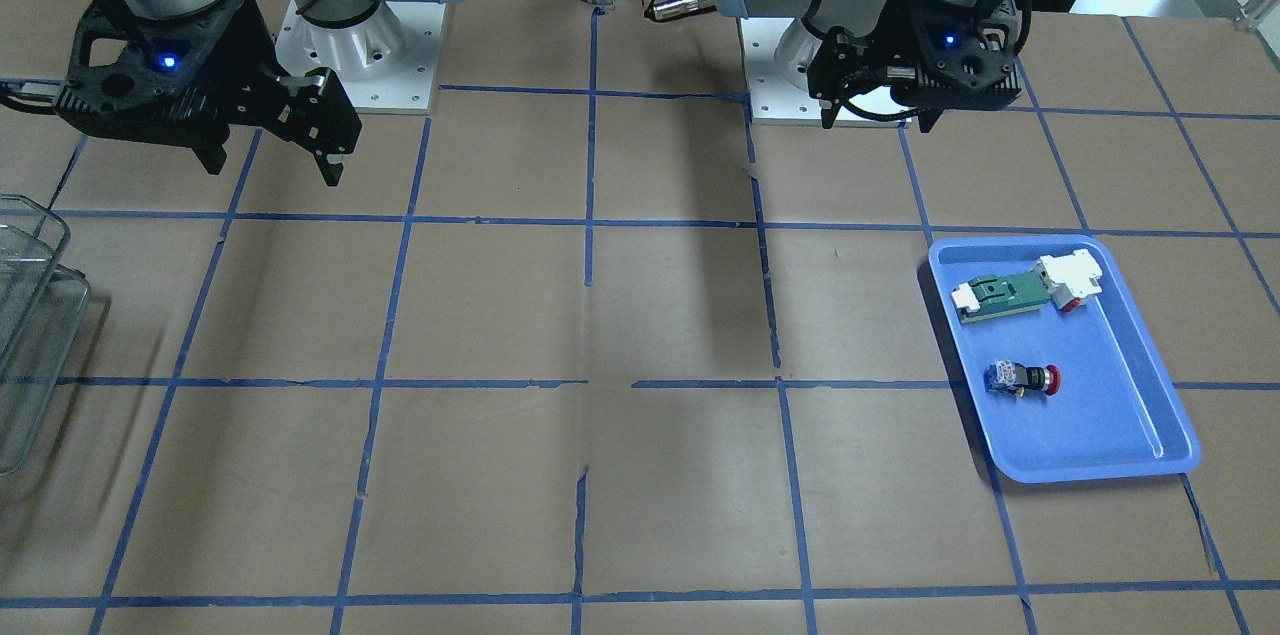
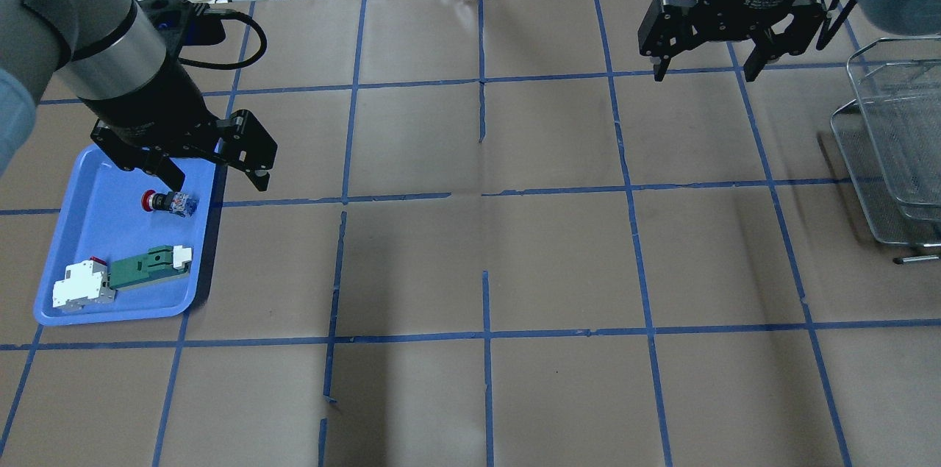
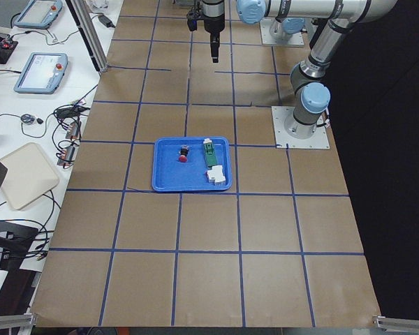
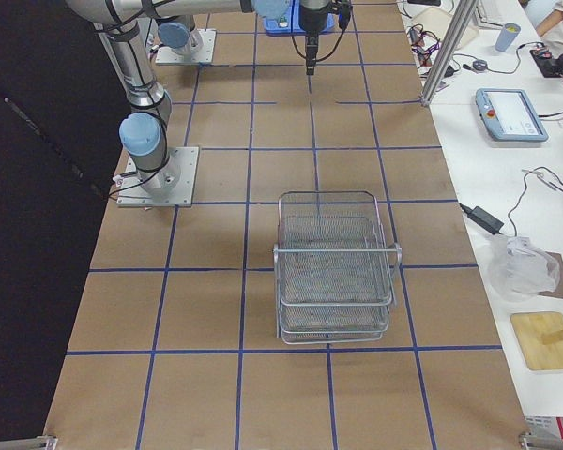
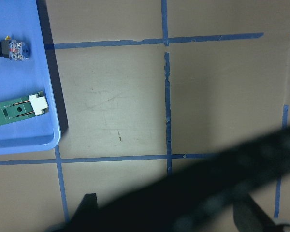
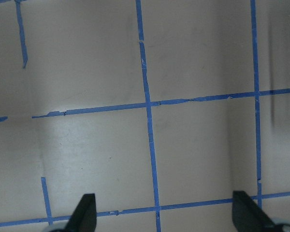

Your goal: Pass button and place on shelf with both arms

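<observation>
Now, one button (image 2: 170, 202) lies in the one blue tray (image 2: 95, 232), beside one green-and-white module (image 2: 125, 277); left hand (image 2: 217, 176) hovers spread near the tray, right hand (image 2: 706, 73) spread, well apart.

Light: bright, even, from above; bench (image 2: 559, 261) paper matte.
Shadows: soft, broad grey bands across the bench in the front-facing and overhead views.
Glare: small white glint inside the blue tray (image 1: 1100, 471) rim.
Focus: exterior views sharp; left wrist view crossed low by a large blurred dark shape; right hand (image 6: 165, 212) fingertips (image 6: 84, 215) soft-edged.
Side views: black, unlit beyond the bench's robot-side edge.
</observation>
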